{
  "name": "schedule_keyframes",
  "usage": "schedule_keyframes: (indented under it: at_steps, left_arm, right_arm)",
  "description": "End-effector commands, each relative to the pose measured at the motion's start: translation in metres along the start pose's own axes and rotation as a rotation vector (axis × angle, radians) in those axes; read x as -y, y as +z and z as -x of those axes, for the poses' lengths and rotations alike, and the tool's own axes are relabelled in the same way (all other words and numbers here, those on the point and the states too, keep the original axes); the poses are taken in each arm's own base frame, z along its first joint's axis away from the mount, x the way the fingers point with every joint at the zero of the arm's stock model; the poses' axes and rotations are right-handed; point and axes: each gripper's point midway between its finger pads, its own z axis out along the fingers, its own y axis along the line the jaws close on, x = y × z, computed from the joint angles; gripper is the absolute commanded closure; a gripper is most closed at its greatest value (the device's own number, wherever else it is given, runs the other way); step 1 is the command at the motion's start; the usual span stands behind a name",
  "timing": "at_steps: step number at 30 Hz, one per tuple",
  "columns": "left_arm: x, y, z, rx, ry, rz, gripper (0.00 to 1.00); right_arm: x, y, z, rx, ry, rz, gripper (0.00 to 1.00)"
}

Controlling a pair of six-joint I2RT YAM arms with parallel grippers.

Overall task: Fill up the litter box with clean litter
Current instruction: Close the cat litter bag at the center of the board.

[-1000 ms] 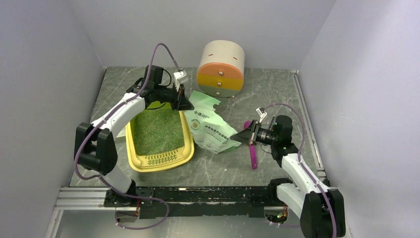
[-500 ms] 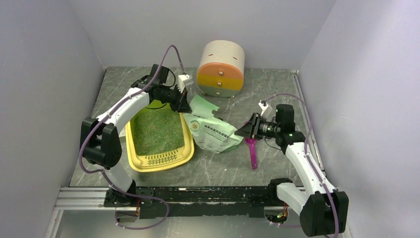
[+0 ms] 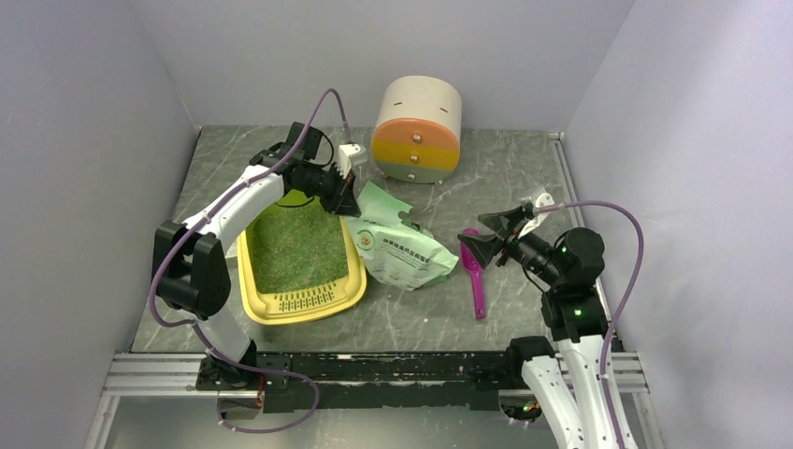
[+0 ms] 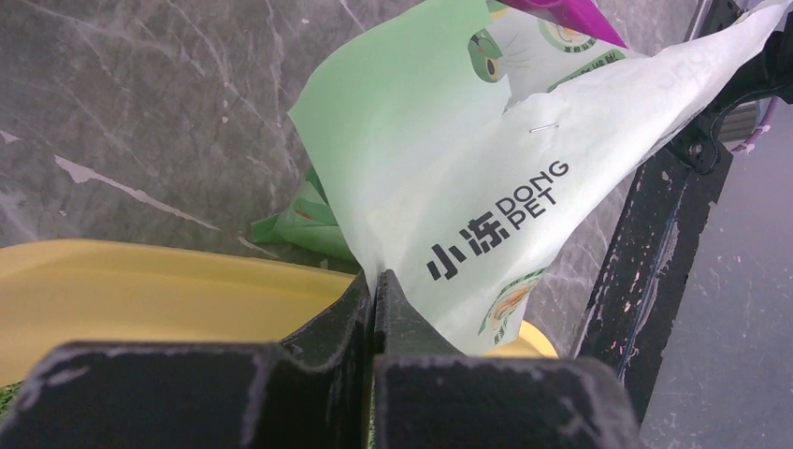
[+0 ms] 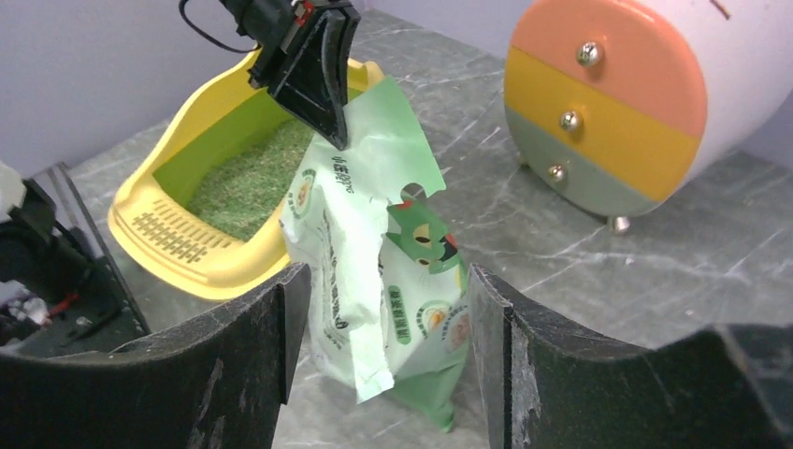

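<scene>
The yellow litter box (image 3: 301, 301) lies left of centre with greenish-grey litter (image 3: 297, 245) spread over its floor. Just to its right slumps a pale green printed bag (image 3: 402, 248), its bottom on the table. My left gripper (image 3: 348, 198) is shut on the bag's top corner, beside the box's far right rim. In the left wrist view the fingers (image 4: 411, 327) pinch the bag's film (image 4: 468, 159) above the yellow rim (image 4: 140, 290). My right gripper (image 3: 482, 241) hangs open right of the bag, holding nothing. Its wrist view frames the bag (image 5: 374, 234) between the parted fingers (image 5: 252, 327).
A magenta scoop (image 3: 478, 285) lies on the table under my right gripper, between the bag and the right arm. A round beige-orange-yellow drawer cabinet (image 3: 418, 131) stands at the back centre. Grey walls close in the left, back and right sides.
My right gripper has gone from shut to open and drawn back to the right, rising away from the bag's edge. The left gripper keeps its hold on the bag's corner.
</scene>
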Motion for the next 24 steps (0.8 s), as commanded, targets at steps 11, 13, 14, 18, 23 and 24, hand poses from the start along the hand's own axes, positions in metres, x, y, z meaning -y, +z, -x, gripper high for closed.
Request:
schedule_keyframes:
  at_steps: [11,13,14,18,23,24]
  left_arm:
    - [-0.008,-0.007,0.005,-0.026,0.023,0.064,0.95]
    - [-0.008,-0.006,0.005,-0.024,0.022,0.062,0.95]
    - [-0.008,-0.006,0.005,-0.024,0.022,0.061,0.95]
    - [-0.009,-0.006,0.005,-0.035,0.027,0.060,0.95]
    - [-0.008,-0.006,0.006,-0.031,0.026,0.057,0.95]
    - [-0.008,-0.006,0.006,-0.031,0.027,0.056,0.95]
  right_arm:
    - [-0.047,0.077,-0.032,-0.159,-0.342,0.145,0.36]
    - [-0.057,0.087,-0.042,-0.187,-0.422,0.131,0.35]
    - [-0.062,0.090,-0.047,-0.192,-0.455,0.136,0.34]
    - [-0.060,0.095,-0.066,-0.258,-0.566,0.087,0.34]
    - [-0.053,0.096,-0.090,-0.372,-0.640,0.071,0.38]
    - [-0.048,0.094,-0.095,-0.396,-0.650,0.050,0.38]
